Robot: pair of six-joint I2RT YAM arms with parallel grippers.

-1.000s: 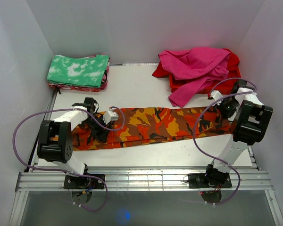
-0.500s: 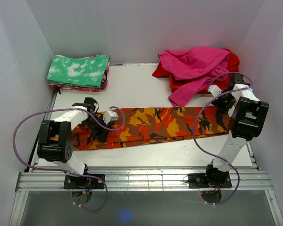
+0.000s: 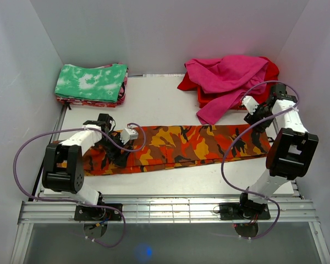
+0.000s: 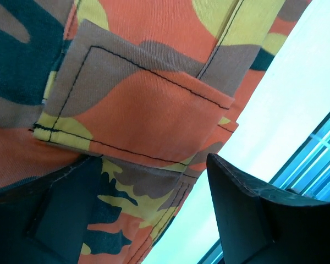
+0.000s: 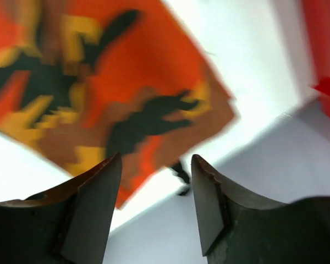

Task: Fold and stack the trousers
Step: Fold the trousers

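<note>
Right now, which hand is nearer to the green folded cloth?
Left. The left hand is on the trousers' end in front of the green cloth; the right hand hangs far right, by the pink clothes.

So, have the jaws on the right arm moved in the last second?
Yes. The right jaws shifted from over the right end of the trousers toward the pink clothes at the back.

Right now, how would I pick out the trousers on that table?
Look at the white table: the trousers lie as a long strip across its middle. They are the only cloth in orange, red, yellow and dark brown camouflage, unlike the plain magenta heap and the green-and-white folded cloth behind them.
</note>
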